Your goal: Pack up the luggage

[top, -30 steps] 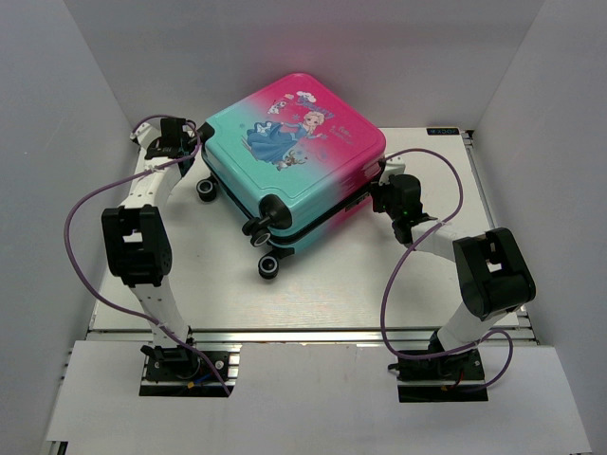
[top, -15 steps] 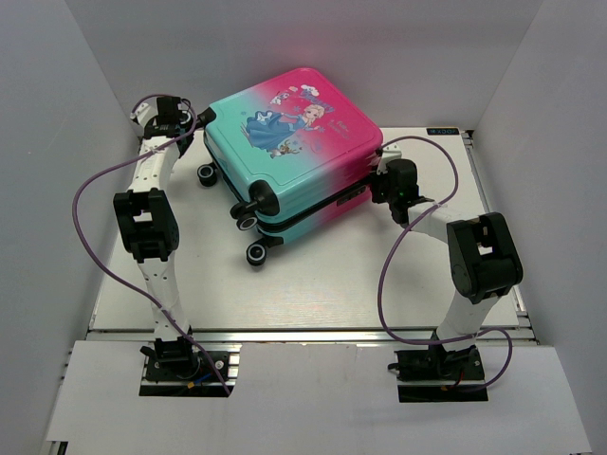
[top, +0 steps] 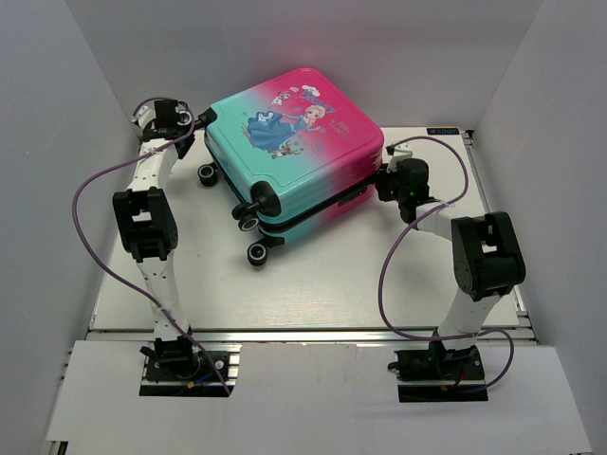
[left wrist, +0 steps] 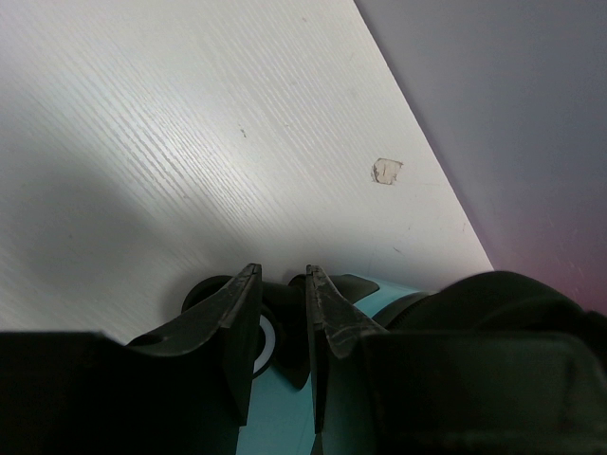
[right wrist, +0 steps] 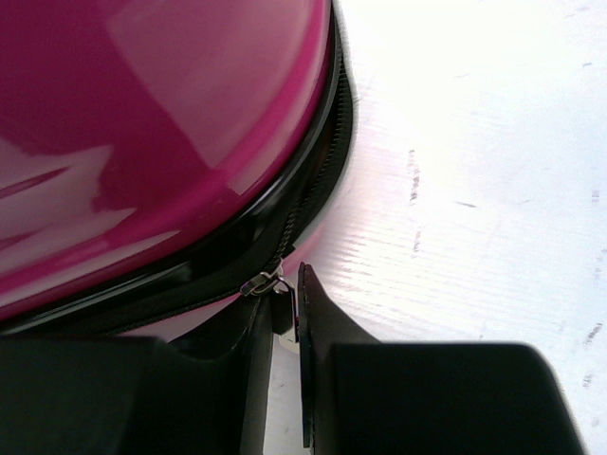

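The luggage [top: 294, 142] lies flat and closed at the back middle of the table, pink-to-teal with a princess print, black wheels [top: 256, 253] toward me. My left gripper [top: 196, 121] is at its far left teal corner. In the left wrist view its fingers [left wrist: 282, 272] are closed narrowly around the black mount of a wheel [left wrist: 204, 292]. My right gripper [top: 382, 180] is at the luggage's right pink edge. In the right wrist view [right wrist: 283, 289] it is shut on the metal zipper pull [right wrist: 285, 296] hanging from the black zipper band under the pink shell [right wrist: 142, 123].
White walls enclose the table at the back and both sides. Purple cables [top: 81, 218] loop from both arms. A small chip [left wrist: 387, 171] marks the table near the back wall. A small black label [top: 443, 131] sits at the table's far right edge.
The luggage has shifted a little back and left and turned slightly. The left arm has reached further back with it. The right gripper has followed the pink edge, staying on the zipper.
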`<state>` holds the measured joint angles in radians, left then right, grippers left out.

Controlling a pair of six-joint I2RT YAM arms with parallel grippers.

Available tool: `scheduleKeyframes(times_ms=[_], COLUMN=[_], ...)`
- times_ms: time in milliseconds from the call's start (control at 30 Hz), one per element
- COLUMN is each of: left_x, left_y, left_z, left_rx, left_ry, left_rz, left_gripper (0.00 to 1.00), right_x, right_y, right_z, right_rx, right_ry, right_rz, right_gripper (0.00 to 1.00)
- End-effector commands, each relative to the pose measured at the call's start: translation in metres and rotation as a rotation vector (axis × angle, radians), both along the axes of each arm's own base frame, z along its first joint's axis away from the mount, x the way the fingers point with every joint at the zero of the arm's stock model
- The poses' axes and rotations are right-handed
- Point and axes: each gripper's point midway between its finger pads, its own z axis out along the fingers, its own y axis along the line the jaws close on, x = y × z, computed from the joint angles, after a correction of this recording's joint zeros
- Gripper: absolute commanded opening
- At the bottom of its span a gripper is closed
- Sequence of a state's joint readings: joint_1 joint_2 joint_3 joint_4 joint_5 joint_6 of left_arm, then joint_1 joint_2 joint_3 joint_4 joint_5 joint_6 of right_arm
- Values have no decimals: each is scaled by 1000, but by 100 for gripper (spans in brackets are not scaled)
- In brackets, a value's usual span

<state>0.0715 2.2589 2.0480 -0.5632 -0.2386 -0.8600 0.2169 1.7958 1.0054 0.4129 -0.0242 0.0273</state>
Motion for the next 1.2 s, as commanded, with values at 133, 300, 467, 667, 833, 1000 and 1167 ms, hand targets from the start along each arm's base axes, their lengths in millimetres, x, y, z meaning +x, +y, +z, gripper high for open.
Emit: scheduleKeyframes(times_ms=[133,300,467,667,833,1000,1167], left_x=[30,29,27,28,28,28,28], left_y=[-79,-85,-85,-86,-87,-89,-91], left_z=[17,14,13,6,-3,-7,-13], left_rx=[-72,-75,-76,-75,-83,-87,-91], left_ry=[-199,-181,-183,-171,-157,-150,-141], left_rz=[-172,-180,-179,-184,-185,-197,-212], left_gripper=[37,37,37,37,38,38,38], right_x=[48,79,126,139,130,123,140], right_y=[-149,-153,-127,-45,-27,-11,5], right_z=[61,74,107,116,112,106,107], right_rx=[-46,-15,47,16,10,-48,-83], right_ry=[-337,-418,-533,-594,-590,-584,-623], right_rz=[-539,-544,-361,168,272,332,350], right_gripper=[0,0,0,0,0,0,0])
